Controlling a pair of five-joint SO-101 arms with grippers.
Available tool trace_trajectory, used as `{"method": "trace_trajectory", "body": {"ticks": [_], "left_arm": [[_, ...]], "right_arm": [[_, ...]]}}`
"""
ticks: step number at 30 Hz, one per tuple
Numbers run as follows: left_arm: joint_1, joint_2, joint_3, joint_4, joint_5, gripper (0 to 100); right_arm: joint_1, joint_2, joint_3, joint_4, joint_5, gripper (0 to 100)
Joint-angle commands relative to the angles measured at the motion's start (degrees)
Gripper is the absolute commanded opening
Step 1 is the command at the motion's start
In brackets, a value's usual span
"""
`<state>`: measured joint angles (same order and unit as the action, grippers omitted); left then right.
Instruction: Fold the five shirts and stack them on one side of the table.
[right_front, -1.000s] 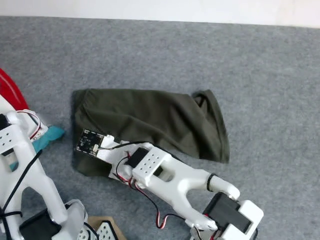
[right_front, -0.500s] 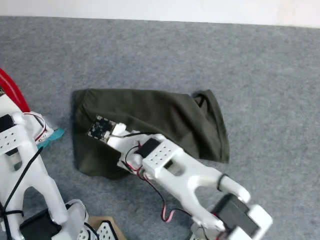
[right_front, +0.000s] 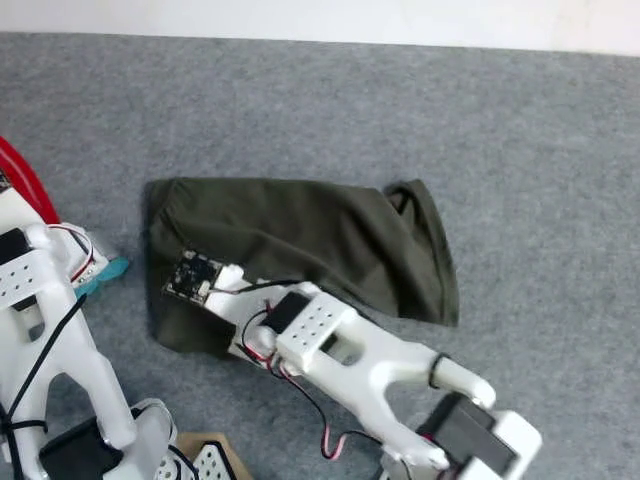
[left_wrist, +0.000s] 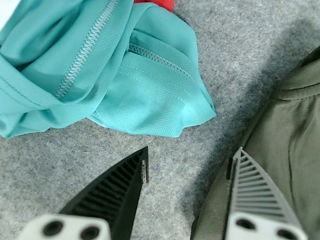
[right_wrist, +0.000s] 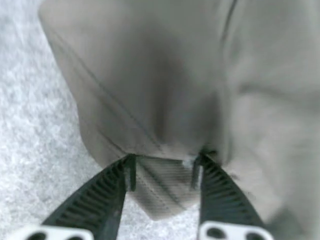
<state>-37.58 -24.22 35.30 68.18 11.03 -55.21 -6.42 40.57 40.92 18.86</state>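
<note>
Grey felt-like covering ran across your desk (right_front: 540, 130), with a pale strip (right_front: 300, 18) along its far edge. Your olive shirt (right_front: 300, 235) lay near the middle, spread sideways and partly folded, its right end doubled over with a dark opening showing. Your right arm (right_front: 340, 345) reached from the near edge to the shirt's near left corner, and its wrist board (right_front: 190, 278) sat above the cloth there. In the right wrist view, your right pincer (right_wrist: 165, 170) had its fingers a little apart. A corner of the olive shirt lay in that gap with both tips against the fabric, and grey desk showed beside the corner. The cloth was lying on the desk.

Your left arm (right_front: 40, 320) stood at the left edge of the desk, well apart from the right arm. Your left pincer (left_wrist: 190, 167) was spread wide and held nothing. It hung above bare grey desk between two garments, with a bunched teal shirt (left_wrist: 100, 75) beyond one finger and the olive shirt's hem under the other. The two shirts were near each other but not touching. A red item (right_front: 20, 180) curved in at the left edge, just behind the teal shirt
</note>
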Motion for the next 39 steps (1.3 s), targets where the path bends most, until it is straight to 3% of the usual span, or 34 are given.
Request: {"method": "trace_trajectory", "body": {"ticks": [1, 11, 21, 33, 39], "left_arm": [[1.36, 0.04, -0.22, -0.79, 0.35, 26], [1.36, 0.04, -0.22, -0.79, 0.35, 26], [1.36, 0.04, -0.13, -0.70, 0.35, 26], [1.36, 0.04, -0.13, -0.62, 0.35, 26], [1.45, 0.04, -0.13, -0.70, 0.35, 26]], "right_arm": [[-0.57, 3.21, -5.05, -0.84, -0.97, 20.0], [1.80, 8.75, -9.89, -0.57, -0.70, 1.5], [3.21, 7.96, -12.88, 4.88, -0.70, 0.8], [8.84, -8.57, -7.69, 6.73, -0.70, 0.8], [6.99, -10.33, -4.18, 6.37, -0.70, 0.9]]}}
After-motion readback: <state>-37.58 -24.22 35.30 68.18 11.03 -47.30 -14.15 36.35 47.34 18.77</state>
